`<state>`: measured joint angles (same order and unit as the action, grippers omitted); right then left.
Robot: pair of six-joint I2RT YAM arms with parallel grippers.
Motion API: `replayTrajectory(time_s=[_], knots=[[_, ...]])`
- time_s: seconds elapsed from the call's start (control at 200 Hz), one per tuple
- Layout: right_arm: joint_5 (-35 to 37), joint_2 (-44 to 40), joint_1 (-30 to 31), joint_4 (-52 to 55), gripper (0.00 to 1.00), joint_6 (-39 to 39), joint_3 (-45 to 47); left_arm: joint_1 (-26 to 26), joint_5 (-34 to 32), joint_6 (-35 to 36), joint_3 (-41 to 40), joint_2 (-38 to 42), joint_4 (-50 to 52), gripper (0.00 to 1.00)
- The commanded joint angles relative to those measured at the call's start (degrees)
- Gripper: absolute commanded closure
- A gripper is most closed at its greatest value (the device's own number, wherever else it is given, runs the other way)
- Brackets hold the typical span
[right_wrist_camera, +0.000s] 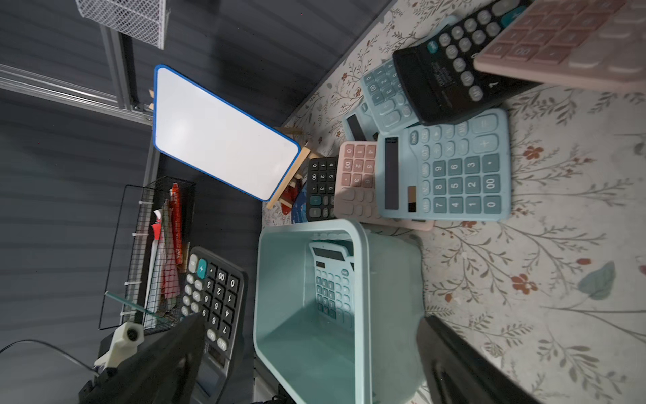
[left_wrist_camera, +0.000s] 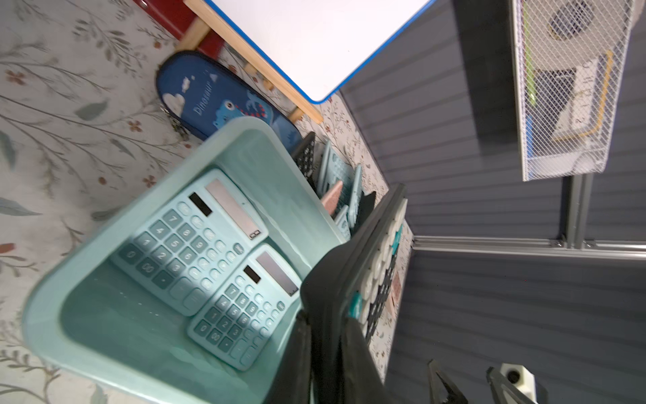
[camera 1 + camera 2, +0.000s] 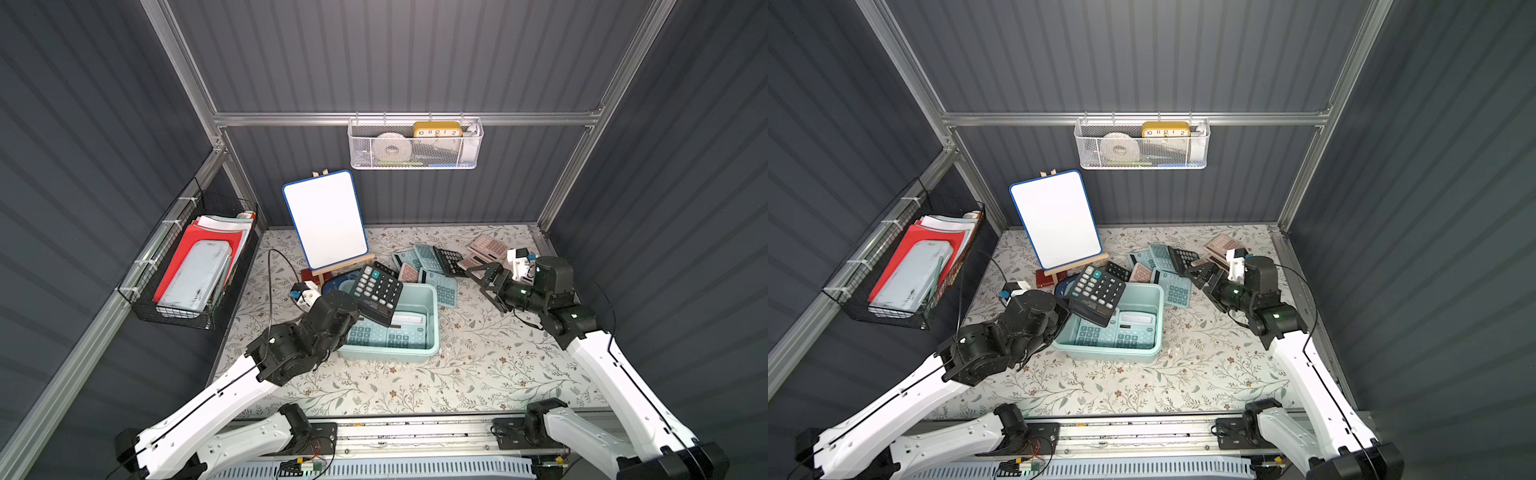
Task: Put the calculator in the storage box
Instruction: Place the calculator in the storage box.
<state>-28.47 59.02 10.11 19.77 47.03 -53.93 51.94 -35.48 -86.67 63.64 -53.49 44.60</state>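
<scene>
Your left gripper [image 3: 352, 309] pinches the black calculator [image 3: 378, 293], tilted over the storage box [image 3: 435, 320]; lower it inside, then release. Meanwhile your right gripper [image 3: 484, 282] gapes wide, empty.

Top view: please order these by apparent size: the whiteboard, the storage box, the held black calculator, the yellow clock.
1. whiteboard and storage box: they look about equal; the box is partly covered, so unranked.
2. black calculator.
3. yellow clock, only partly showing.
</scene>
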Motion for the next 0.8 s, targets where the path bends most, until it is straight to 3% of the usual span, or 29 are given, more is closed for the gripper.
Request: replayTrajectory(time_s=[0.0,0.07,0.405,0.795], knots=[[4.64,2.42,0.35,5.84,0.01,-2.11,-3.11,-1.28,-4.28,-5.38,4.55,-1.31,7.38,1.00],[6.03,3.02,0.35,5.98,0.01,-0.42,-2.23,-2.84,-1.75,-8.14,6.09,-2.89,9.09,1.00],[10.63,3.57,0.44,7.93,0.01,1.94,1.40,-17.29,22.03,-13.19,10.22,-13.42,9.87,1.00],[9.17,9.57,0.35,11.74,0.01,2.60,-2.47,-26.80,41.99,-16.93,12.81,-20.50,17.75,1.00]])
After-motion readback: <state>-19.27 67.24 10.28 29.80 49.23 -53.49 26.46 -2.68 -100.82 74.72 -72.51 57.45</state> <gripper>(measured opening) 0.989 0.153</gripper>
